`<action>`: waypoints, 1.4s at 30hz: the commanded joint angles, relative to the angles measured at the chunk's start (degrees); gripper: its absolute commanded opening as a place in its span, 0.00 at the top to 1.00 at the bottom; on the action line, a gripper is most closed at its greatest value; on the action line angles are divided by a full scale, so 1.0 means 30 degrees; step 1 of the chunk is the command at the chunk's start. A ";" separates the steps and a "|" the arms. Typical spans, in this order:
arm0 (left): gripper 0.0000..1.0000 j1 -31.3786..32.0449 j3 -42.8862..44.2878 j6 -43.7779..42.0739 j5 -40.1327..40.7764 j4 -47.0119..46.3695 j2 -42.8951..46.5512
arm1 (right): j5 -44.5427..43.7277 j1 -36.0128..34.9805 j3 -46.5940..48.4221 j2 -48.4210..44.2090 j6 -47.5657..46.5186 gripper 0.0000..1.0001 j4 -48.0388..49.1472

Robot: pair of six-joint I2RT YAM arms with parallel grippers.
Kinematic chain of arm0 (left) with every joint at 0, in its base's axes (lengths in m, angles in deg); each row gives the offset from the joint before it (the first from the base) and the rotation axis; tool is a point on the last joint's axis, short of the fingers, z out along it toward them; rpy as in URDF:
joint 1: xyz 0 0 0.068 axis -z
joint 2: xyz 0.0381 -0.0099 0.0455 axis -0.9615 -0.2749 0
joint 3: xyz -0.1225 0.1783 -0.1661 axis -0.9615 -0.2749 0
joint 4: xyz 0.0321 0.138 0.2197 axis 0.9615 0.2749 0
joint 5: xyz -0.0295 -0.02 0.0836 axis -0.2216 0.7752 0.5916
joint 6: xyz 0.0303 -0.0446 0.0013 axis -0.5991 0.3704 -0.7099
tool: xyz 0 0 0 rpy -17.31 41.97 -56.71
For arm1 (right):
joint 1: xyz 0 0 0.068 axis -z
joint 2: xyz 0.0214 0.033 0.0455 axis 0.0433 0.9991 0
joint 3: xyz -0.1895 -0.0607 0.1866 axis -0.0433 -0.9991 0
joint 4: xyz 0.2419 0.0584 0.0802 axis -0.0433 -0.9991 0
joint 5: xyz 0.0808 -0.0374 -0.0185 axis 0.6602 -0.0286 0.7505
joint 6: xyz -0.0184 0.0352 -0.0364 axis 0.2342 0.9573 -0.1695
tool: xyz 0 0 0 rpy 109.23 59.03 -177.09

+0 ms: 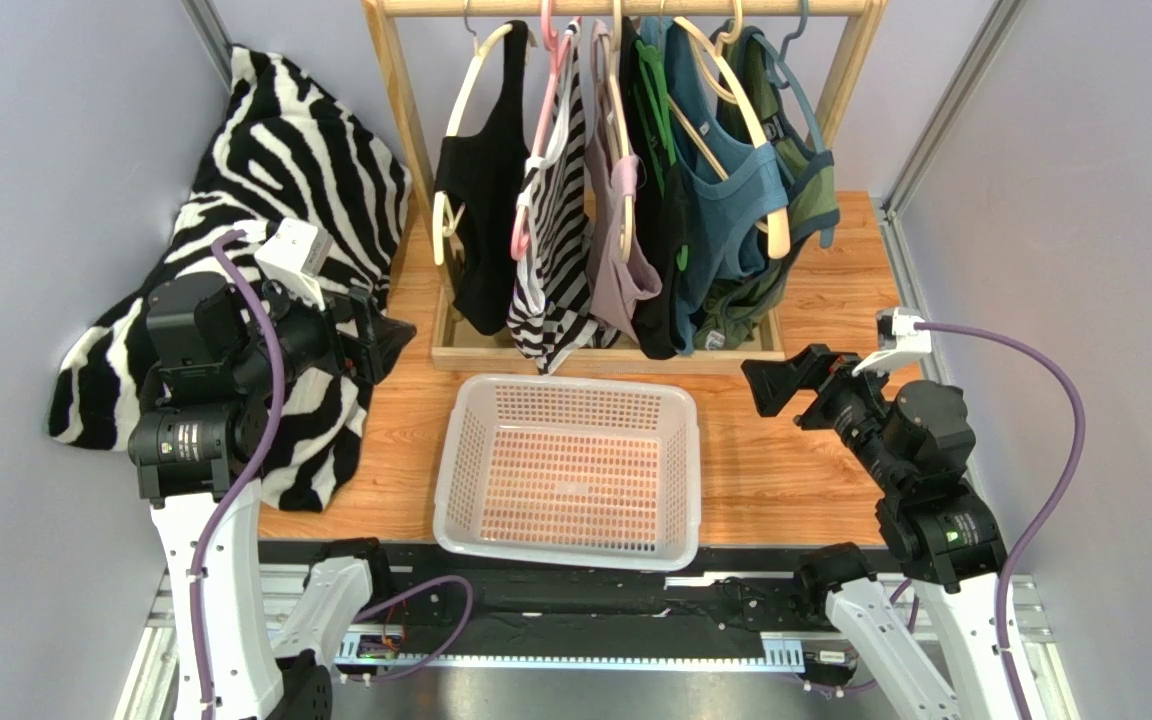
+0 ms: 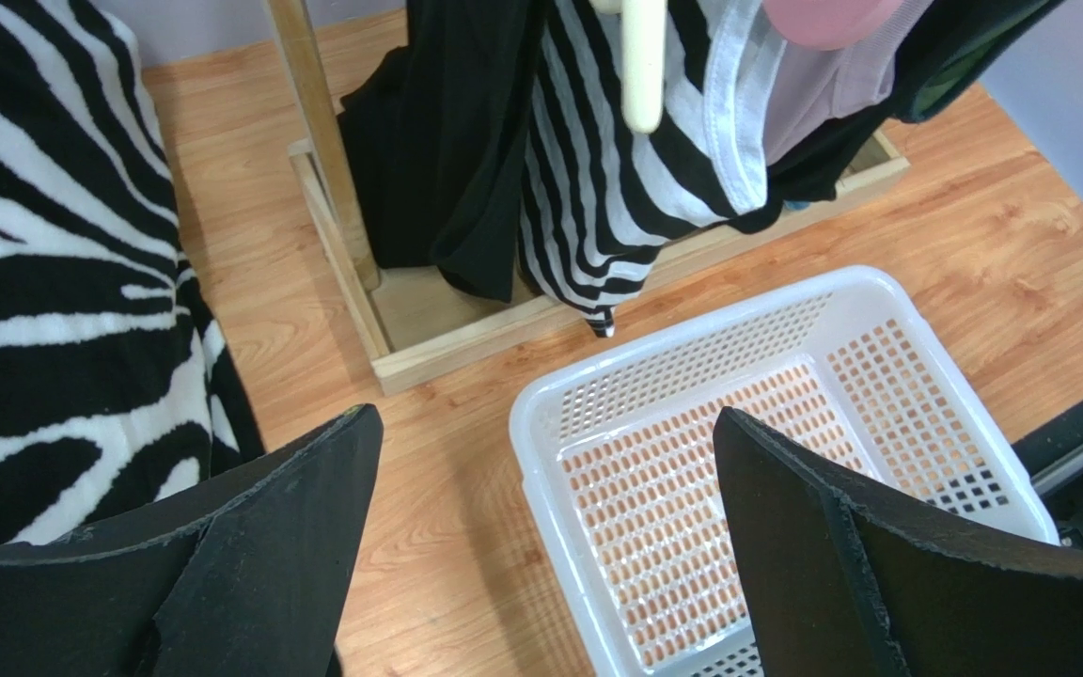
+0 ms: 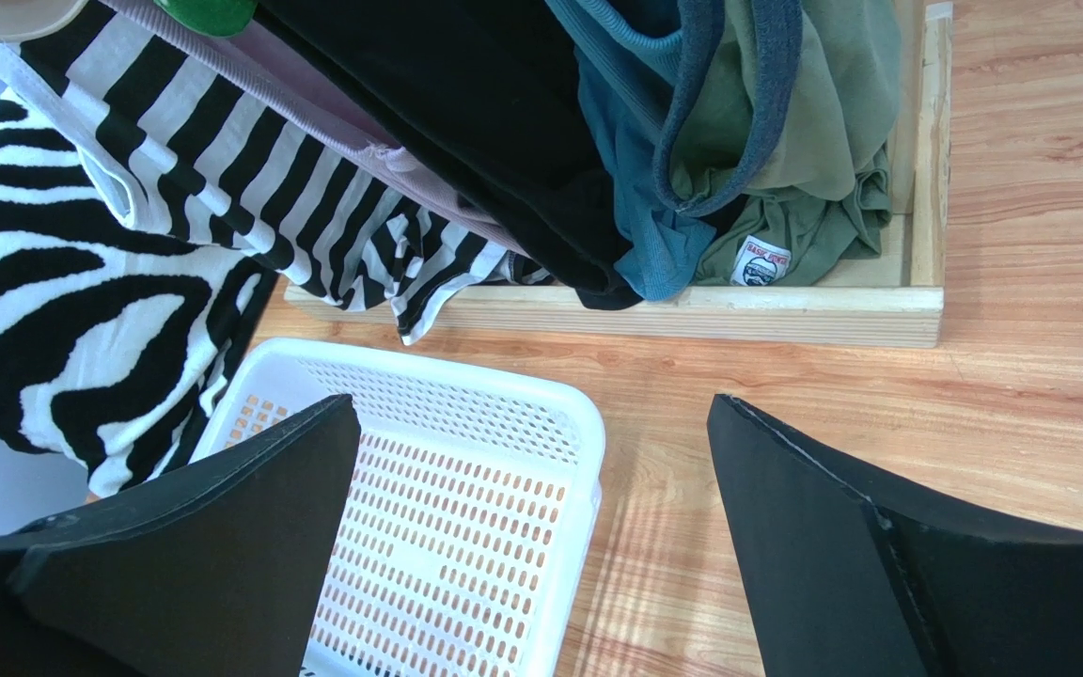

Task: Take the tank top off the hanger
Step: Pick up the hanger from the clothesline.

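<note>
Left arm: elbow raised at the left edge of the table [image 1: 815,465], above the zebra-print cloth [image 1: 297,165], wrist turned toward the wooden rack [image 1: 399,105]. The left gripper [image 1: 369,338] has its jaws wide apart and holds nothing; in the left wrist view the gripper [image 2: 545,423] frames bare tabletop and the near corner of the white basket [image 2: 547,409]. Right arm: folded at the right side of the table, forearm angled inward toward the rack's right end. The right gripper [image 1: 781,383] also stands fully spread and empty. The tank tops remain on their hangers on the rack rail, behind the basket. The black tank top [image 1: 485,210] hangs leftmost, just right of the left gripper and apart from it; the striped tank top [image 1: 560,255] hangs next to it. The teal tank top [image 1: 725,195] and green tank top [image 1: 808,180] hang at the right end, above and left of the right gripper, not touching it.
</note>
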 commanded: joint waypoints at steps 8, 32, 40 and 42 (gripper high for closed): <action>0.01 0.0095 0.8778 0.0363 -0.1407 -0.0611 -0.4582 | -0.0056 -0.0460 0.0117 0.0302 -0.0671 0.02 0.0627; 0.05 0.4929 2.0808 0.3326 0.2519 -0.4567 -1.7652 | -0.1112 -0.0695 0.0058 0.0271 -0.1346 0.10 0.0100; 0.12 0.5455 2.0752 0.2420 0.3281 -0.4216 -1.8415 | -0.0848 -0.0725 0.0174 0.0535 -0.1258 0.11 0.0187; 0.12 0.5573 2.0459 0.2069 0.3603 -0.4158 -1.8416 | -0.0848 -0.0725 0.0233 0.0535 -0.1287 0.12 0.0187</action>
